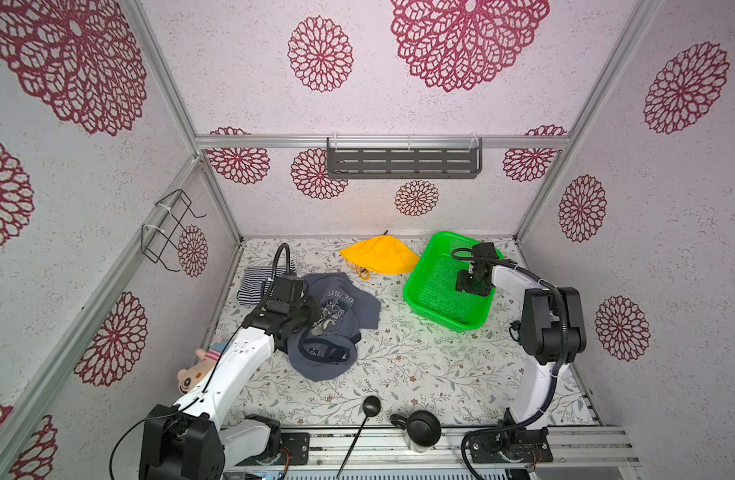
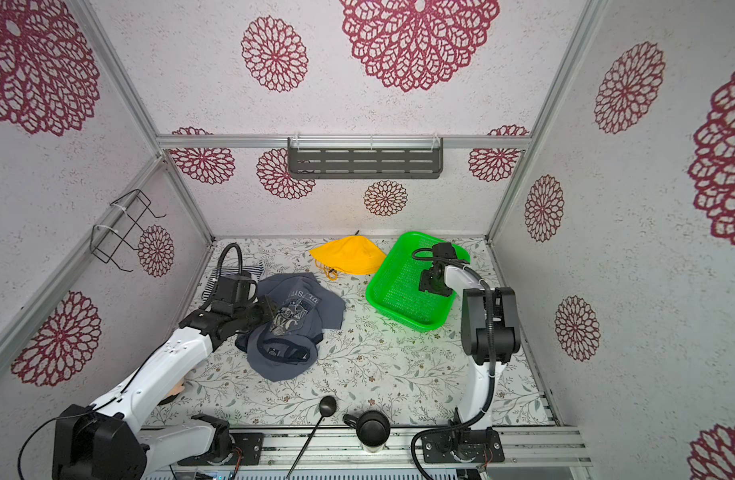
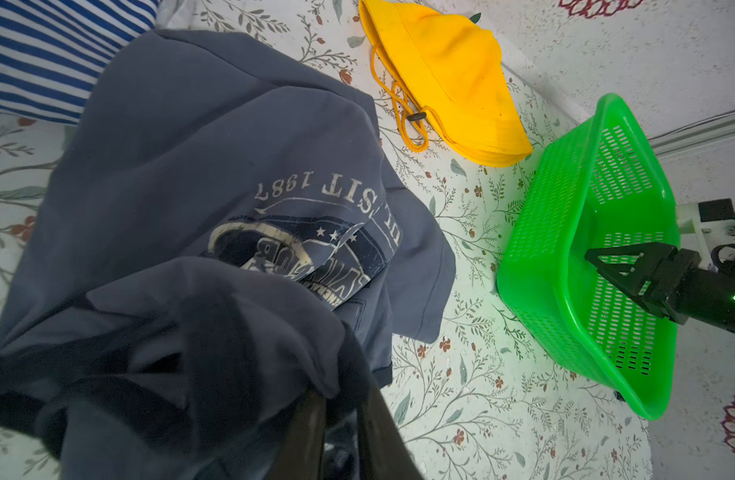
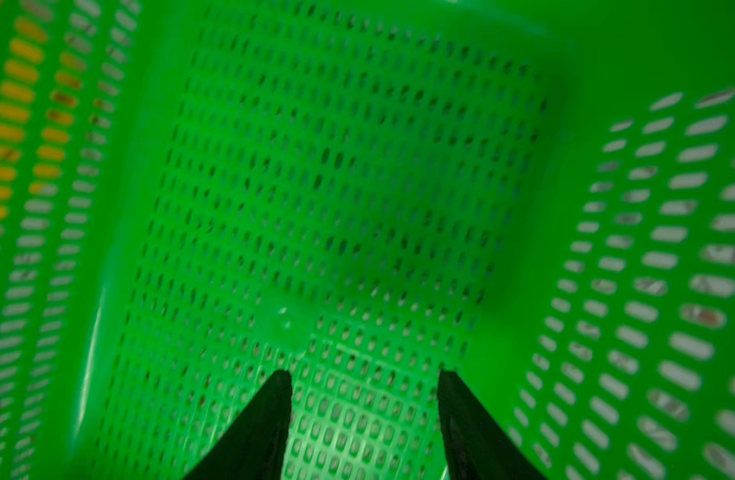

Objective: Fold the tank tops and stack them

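Left wrist view: left claw [image 3: 340,415] pinches slate tank top [image 3: 191,145]; right claw [image 4: 364,374] spread inside green basket [image 3: 536,249].

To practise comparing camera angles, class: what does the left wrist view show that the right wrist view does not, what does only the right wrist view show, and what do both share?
Only the left wrist view: the blue-grey tank top, the striped tank top and the yellow hat with its cord. Only the right wrist view: the gap between the fingers of the right pincer, open with nothing in it. Both: the green basket, with that pincer inside it.
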